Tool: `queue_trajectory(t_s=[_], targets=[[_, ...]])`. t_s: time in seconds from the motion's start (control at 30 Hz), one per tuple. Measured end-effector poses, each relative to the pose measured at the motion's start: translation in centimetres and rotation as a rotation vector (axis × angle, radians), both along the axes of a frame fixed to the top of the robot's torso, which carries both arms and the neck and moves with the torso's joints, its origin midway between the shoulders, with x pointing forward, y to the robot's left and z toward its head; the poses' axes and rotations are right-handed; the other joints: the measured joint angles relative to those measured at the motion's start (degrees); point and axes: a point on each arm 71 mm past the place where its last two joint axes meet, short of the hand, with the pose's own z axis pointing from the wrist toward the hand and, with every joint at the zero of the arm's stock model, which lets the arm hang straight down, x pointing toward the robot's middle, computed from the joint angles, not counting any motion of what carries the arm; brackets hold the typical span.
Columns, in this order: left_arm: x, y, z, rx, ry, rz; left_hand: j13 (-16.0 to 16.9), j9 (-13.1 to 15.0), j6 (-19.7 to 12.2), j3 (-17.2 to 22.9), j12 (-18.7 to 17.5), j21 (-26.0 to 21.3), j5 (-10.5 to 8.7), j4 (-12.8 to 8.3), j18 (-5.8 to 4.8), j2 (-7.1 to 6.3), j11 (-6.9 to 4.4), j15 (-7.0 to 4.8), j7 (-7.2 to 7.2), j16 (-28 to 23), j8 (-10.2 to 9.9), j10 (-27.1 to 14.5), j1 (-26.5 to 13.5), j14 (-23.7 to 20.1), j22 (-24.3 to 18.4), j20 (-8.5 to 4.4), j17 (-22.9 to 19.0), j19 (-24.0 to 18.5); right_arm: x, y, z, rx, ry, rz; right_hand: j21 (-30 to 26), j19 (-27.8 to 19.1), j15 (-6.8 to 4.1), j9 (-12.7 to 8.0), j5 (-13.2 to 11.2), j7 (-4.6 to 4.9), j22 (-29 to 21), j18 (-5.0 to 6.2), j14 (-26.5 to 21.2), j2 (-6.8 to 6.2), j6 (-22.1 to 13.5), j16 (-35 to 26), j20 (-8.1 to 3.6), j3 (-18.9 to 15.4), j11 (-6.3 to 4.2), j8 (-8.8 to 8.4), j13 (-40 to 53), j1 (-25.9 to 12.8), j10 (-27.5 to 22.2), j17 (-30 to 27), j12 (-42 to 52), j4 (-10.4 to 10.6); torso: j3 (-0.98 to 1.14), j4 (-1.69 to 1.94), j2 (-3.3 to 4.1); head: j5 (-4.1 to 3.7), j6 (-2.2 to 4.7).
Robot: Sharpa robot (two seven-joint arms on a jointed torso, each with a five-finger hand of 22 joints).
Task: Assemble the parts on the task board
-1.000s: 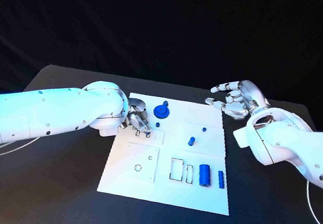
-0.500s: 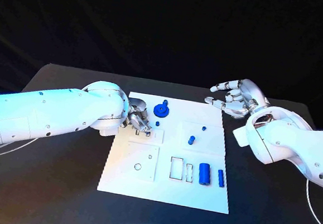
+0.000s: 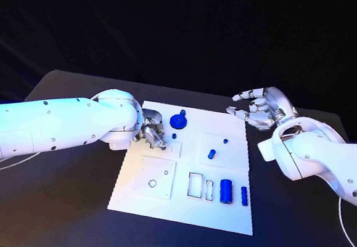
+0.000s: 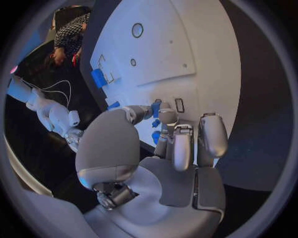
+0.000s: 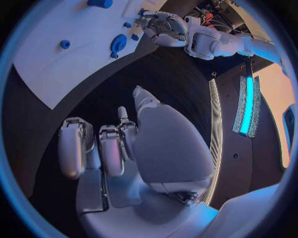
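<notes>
The white task board [image 3: 137, 198] lies in the middle of the table. My left hand [image 3: 151, 130] is curled over the board's far left part, by two small slots [image 3: 158, 148]. Its thumb and a finger pinch a small blue peg [image 3: 174, 136], which the left wrist view shows between my left hand's [image 4: 174, 148] fingertips as the peg [image 4: 156, 107]. A round blue knob [image 3: 178, 122] stands just beyond. My right hand [image 3: 259, 108] hovers past the board's far right corner, fingers curled, empty; the right wrist view shows this right hand [image 5: 118, 148] and the knob [image 5: 117, 43].
Two small blue pieces [image 3: 212, 154] [image 3: 225, 144] sit mid-board. A thick blue cylinder [image 3: 225, 193] and a slim blue one [image 3: 245, 196] lie near the board's near right, beside an empty rectangular recess [image 3: 195, 186]. A ring-shaped hole [image 3: 152, 184] is at near left.
</notes>
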Motion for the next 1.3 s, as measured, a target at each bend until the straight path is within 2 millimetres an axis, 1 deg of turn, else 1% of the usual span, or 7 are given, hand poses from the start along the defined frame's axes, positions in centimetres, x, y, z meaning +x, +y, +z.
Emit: queue_trajectory(t_s=[0.17,0.27,0.3,0.33,0.37,0.77,1.3], targets=[[-0.05,0.08,-0.08,-0.003,0.006,0.002,0.1,0.0,0.0,0.0,0.0,0.0,0.00,0.0,0.00,-0.03,0.00,0.00,0.00,0.0,0.0,0.0,0.0,0.0,0.1,0.00,0.0,0.0,0.01,0.02,-0.04,-0.001,0.002,0.000,0.0,0.0,0.00,0.0,0.0,0.00,0.0,0.00,0.0,0.00,0.0,0.0,0.00,0.0,0.00,0.00,0.0,0.0,0.0,0.0,0.0,0.0,0.00,0.01,-0.01,0.00,0.09],[-0.06,0.18,-0.12,-0.009,0.011,0.009,0.2,0.0,0.0,0.0,0.2,0.2,0.00,0.0,0.00,-0.03,0.01,0.00,-0.03,0.0,0.2,0.4,0.0,0.0,0.2,0.00,0.0,0.0,0.01,-0.01,-0.10,-0.002,0.003,0.000,0.0,0.0,0.00,0.0,0.0,0.00,0.0,0.00,0.0,0.00,0.0,0.0,0.00,0.0,0.00,0.00,0.0,0.0,0.0,0.0,0.0,0.0,-0.04,0.01,-0.01,-0.04,0.38],[-0.06,0.22,-0.14,-0.012,0.012,0.011,0.2,0.0,0.0,0.0,0.2,0.2,0.00,0.0,-0.13,-0.03,0.01,0.00,-0.03,0.0,0.2,0.4,0.0,0.0,0.2,0.00,0.0,0.0,0.01,-0.02,-0.11,-0.002,0.004,0.000,0.0,0.0,0.00,0.0,0.0,0.00,0.0,0.00,0.0,0.00,0.0,0.0,0.00,0.0,0.00,0.00,0.0,0.0,0.0,0.0,0.0,0.0,-0.03,0.02,-0.01,-0.07,0.43],[-0.05,0.28,-0.16,-0.015,0.014,0.014,0.3,0.0,0.0,0.0,0.2,0.2,-0.01,0.0,-0.80,-0.03,0.01,0.00,-0.03,0.0,0.3,0.4,0.0,0.0,0.2,0.00,0.0,0.0,0.01,-0.04,-0.13,-0.002,0.005,-0.001,0.0,0.0,0.00,0.0,0.0,0.00,0.0,0.00,0.0,0.00,0.0,0.0,0.00,0.0,0.00,0.00,0.0,0.0,0.0,0.0,0.0,0.0,-0.03,0.02,-0.01,-0.08,0.47],[-0.04,0.32,-0.17,-0.018,0.015,0.017,0.3,0.0,0.0,0.0,0.2,0.2,-0.01,0.0,-0.92,-0.03,0.01,0.00,-0.03,0.0,0.3,0.4,0.0,0.0,0.2,0.00,0.0,0.0,0.01,-0.05,-0.14,-0.003,0.005,-0.001,0.0,0.0,0.00,0.0,0.0,0.00,0.0,0.00,0.0,0.00,0.0,0.0,0.00,0.0,0.00,0.00,0.0,0.0,0.0,0.0,0.0,0.0,-0.05,0.02,-0.01,-0.09,0.49],[0.05,0.56,-0.28,-0.046,0.032,0.044,0.4,0.1,0.1,0.0,0.4,0.5,0.56,0.0,-0.91,-0.02,-0.18,0.00,-0.12,0.0,0.3,0.6,0.0,0.0,0.6,0.00,0.0,0.4,0.05,-0.10,-0.27,-0.007,0.009,-0.003,-0.3,0.0,0.00,0.0,0.0,0.00,0.0,0.00,0.0,0.01,0.0,0.0,0.00,0.0,0.00,0.00,0.0,0.0,0.0,0.0,0.0,0.0,-0.05,0.05,0.04,-0.21,0.68],[0.30,0.33,-0.27,-0.034,0.038,0.034,0.4,0.3,0.5,0.0,0.4,0.4,0.56,0.0,-0.91,-0.03,-0.10,-0.21,-0.22,0.0,0.3,0.7,0.0,0.2,0.7,0.00,0.0,0.4,0.06,-0.11,-0.32,-0.011,0.010,-0.001,-0.3,0.0,0.00,0.0,0.0,0.00,0.0,0.00,0.0,0.24,0.0,0.0,0.00,0.0,0.00,0.00,0.0,-0.2,0.0,0.0,0.0,0.0,0.05,0.03,0.06,-0.18,0.29]])
